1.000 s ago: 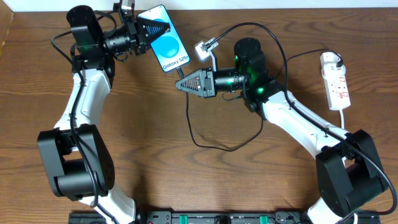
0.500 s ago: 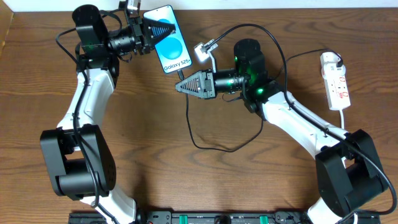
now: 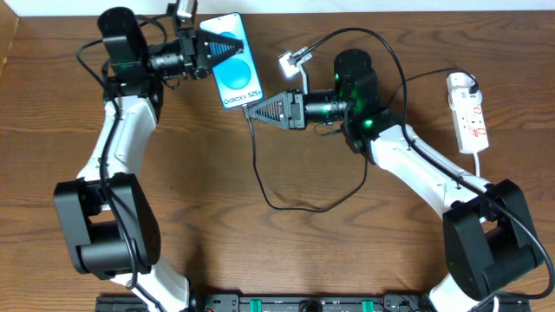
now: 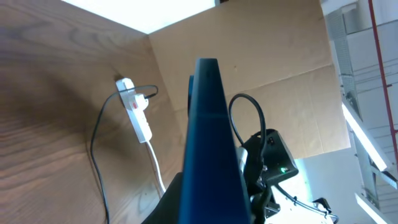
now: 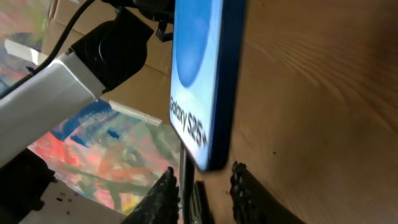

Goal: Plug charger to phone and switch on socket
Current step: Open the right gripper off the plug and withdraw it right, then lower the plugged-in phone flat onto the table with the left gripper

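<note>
Phone (image 3: 240, 80) now nearer the right claw (image 3: 253, 110), charger (image 3: 258, 173) tip between its parted fingers (image 5: 244, 186); left claw (image 3: 232, 45) clenched on phone

Phone (image 3: 238, 74), screen: dark lettering "Galaxy S25+" near the lower end of the bright blue display. It reads clearly in the overhead view and again, close up, across the screen's width in the right wrist view. Left wrist view: phone seen edge-on, lettering hidden.
</note>
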Robot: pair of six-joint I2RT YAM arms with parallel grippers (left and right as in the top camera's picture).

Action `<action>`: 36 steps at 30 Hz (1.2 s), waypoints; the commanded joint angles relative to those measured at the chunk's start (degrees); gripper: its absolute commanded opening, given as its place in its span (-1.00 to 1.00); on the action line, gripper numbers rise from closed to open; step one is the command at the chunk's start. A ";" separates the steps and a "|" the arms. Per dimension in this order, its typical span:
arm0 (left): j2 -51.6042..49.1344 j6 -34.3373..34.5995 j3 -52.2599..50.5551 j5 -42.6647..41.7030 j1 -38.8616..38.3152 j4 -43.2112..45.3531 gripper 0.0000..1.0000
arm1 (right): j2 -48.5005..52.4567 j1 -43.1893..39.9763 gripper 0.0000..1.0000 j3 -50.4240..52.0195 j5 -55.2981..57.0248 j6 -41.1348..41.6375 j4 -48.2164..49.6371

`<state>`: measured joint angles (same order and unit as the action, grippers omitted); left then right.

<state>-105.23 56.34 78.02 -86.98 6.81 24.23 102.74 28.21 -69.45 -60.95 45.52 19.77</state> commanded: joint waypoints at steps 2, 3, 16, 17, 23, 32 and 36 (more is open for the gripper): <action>0.68 -2.78 -1.16 -2.16 1.27 0.28 -0.85 | 0.52 -0.79 -0.34 -1.09 -1.77 -0.48 0.17; 0.59 -3.02 -1.33 -2.21 1.27 0.24 -0.85 | 0.52 -1.16 -0.31 -1.09 -1.84 -0.59 0.15; -3.13 -7.17 -8.96 4.63 1.09 -5.68 -0.86 | 0.52 -10.34 0.27 -1.09 5.31 -16.50 -19.37; -3.13 -7.87 -10.10 6.58 0.96 -6.10 -0.85 | 0.52 -10.97 0.28 -1.09 6.78 -18.34 -22.16; -3.15 -18.71 -12.59 15.17 -0.22 -18.80 -0.86 | 0.50 -12.00 0.39 -1.11 14.23 -24.59 -32.13; -3.13 -32.22 -12.44 24.85 -1.55 -36.11 -0.86 | 0.44 -12.00 0.52 -1.73 22.10 -29.97 -41.90; -3.13 -36.54 -10.95 29.35 -2.80 -42.05 -0.86 | 0.33 -12.09 0.61 -4.42 26.23 -34.12 -49.11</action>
<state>-108.62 25.98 65.06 -61.36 5.04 -15.88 102.74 16.25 -71.07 -38.89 16.36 -27.62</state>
